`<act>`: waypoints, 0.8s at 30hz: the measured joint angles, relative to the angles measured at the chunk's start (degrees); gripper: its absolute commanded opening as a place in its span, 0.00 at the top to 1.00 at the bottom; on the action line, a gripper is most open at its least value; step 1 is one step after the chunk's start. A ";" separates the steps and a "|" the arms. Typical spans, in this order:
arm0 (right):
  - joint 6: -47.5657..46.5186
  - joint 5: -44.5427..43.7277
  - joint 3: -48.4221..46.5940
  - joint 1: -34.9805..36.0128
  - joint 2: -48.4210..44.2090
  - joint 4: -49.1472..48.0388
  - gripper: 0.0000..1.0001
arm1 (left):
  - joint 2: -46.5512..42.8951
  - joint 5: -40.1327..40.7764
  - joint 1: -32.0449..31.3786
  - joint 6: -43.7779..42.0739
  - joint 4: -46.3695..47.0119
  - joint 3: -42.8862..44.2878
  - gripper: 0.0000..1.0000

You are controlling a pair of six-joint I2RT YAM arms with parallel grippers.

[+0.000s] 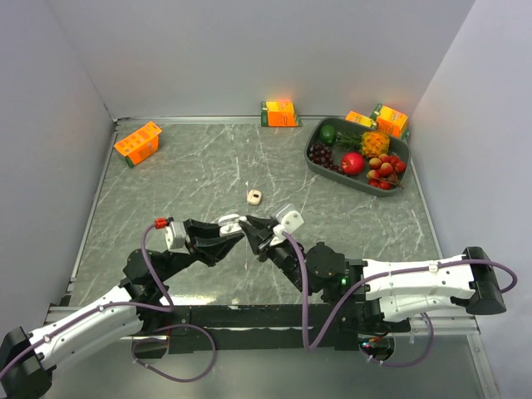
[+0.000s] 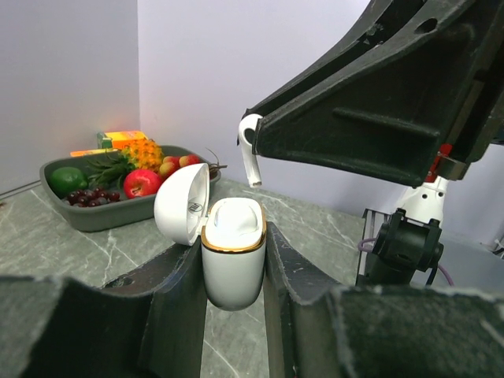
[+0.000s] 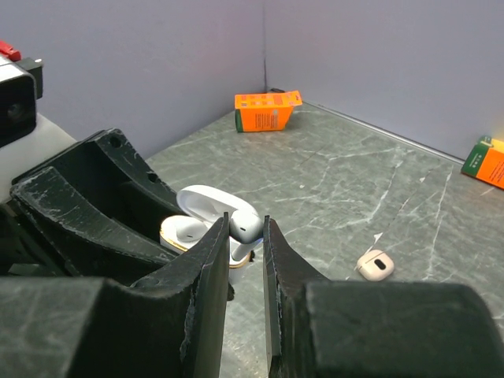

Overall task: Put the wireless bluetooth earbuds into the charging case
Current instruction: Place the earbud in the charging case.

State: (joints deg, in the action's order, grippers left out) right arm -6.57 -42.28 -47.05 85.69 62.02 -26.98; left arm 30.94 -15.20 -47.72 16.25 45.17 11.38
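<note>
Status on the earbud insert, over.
Left gripper shut on the open charging case. Right gripper shut on an earbud, poised above the case, not seated. Nothing between them; spare beige case lies well apart.

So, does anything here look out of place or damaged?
Nothing looks spilled or broken. One small beige case lies alone on the table, apart from both arms. The left end effector holds the open charging case; the right end effector holds an earbud above it.
</note>
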 measured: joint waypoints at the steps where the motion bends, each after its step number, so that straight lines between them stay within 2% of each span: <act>1: 0.09 0.13 -0.11 0.02 0.17 0.11 1.00 | 0.09 0.00 0.00 0.04 -0.02 0.00 0.99; 24: 2.05 0.92 -0.92 0.04 2.67 1.44 1.00 | 0.37 -0.63 0.00 1.11 -0.46 0.00 0.99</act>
State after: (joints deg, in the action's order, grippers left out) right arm -4.51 -41.36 -47.97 85.73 64.69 -25.54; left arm 31.31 -15.84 -47.72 17.37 44.71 11.38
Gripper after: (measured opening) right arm 0.254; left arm 0.330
